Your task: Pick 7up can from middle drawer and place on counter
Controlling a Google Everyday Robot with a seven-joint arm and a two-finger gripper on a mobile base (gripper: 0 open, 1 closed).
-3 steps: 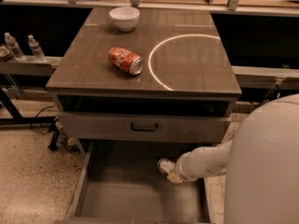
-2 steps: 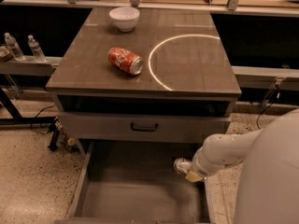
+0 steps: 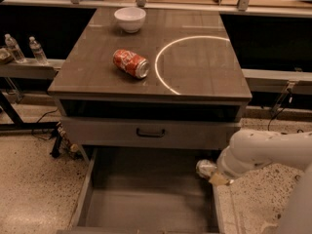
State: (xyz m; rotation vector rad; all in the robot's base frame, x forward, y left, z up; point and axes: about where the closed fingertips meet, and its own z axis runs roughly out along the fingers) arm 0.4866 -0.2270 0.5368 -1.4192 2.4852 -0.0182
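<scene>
1. White, smooth, rounded arm [image 3: 263, 152] below the counter's [image 3: 204, 77] front right corner, bent at a bulbous joint and reaching leftward and down.
2. At its end, tan gripper [image 3: 214, 174], low beneath the counter's front right corner, clamped around the 7up can [image 3: 205, 168]: small, pale, rounded, silvery at the end, only partly seen.
3. Gripper and can over the right wall of the middle drawer [image 3: 146, 213], pulled out below the counter's front: wide, shallow grey box, smooth plain floor, low side walls.
4. Between counter and open drawer, flat grey drawer front [image 3: 112, 130] with a dark bar handle [image 3: 150, 132].
5. Counter itself nearly square, brown-grey wood grain, with a thin bright white circle line [image 3: 158, 67] on its right half.
6. On the counter, just left of that line, red-orange can [image 3: 130, 63] lying on its side, silver end toward the front right; near the counter's far edge, round white bowl [image 3: 130, 19], upright.
7. Left of the counter, two clear water bottles [image 3: 13, 48] upright on a long narrow grey ledge [image 3: 29, 68]; below the counter's left side, pale speckled floor [image 3: 29, 179].
</scene>
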